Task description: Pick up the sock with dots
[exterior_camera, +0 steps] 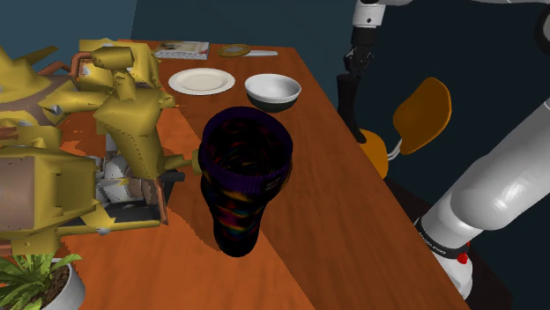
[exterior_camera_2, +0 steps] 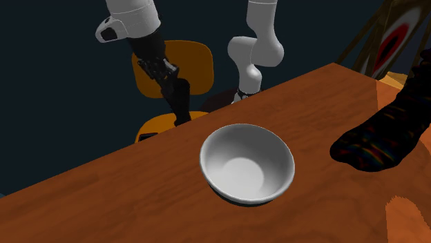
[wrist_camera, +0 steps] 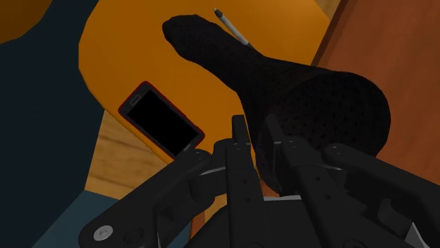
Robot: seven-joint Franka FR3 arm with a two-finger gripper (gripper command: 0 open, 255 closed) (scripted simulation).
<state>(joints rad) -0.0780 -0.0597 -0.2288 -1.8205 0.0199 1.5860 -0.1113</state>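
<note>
Black knit with a fine dotted texture, the sock with dots (wrist_camera: pixel 282 84) hangs from the gripper (wrist_camera: pixel 255 125), whose two fingers are clenched on it near its wider end. It hangs over the orange chair seat (wrist_camera: pixel 116 56) beside the table (wrist_camera: pixel 395 49). Held that way, the toe dangles downward, which I judge suits a clean lift. In the second exterior view I cannot tell whether the toe is clear of the seat.

A red-edged smartphone (wrist_camera: pixel 161 120) and a pen (wrist_camera: pixel 231 27) lie on the seat, the pen just by the toe, so a swing could nudge it. Well apart on the table are a white bowl (exterior_camera: pixel 272 90), a plate (exterior_camera: pixel 202 81), a large dark multicoloured sock (exterior_camera: pixel 242 176) and a yellow angular model (exterior_camera: pixel 123 114). The table edge and the chair backrest (exterior_camera: pixel 423 110) flank the way up.
</note>
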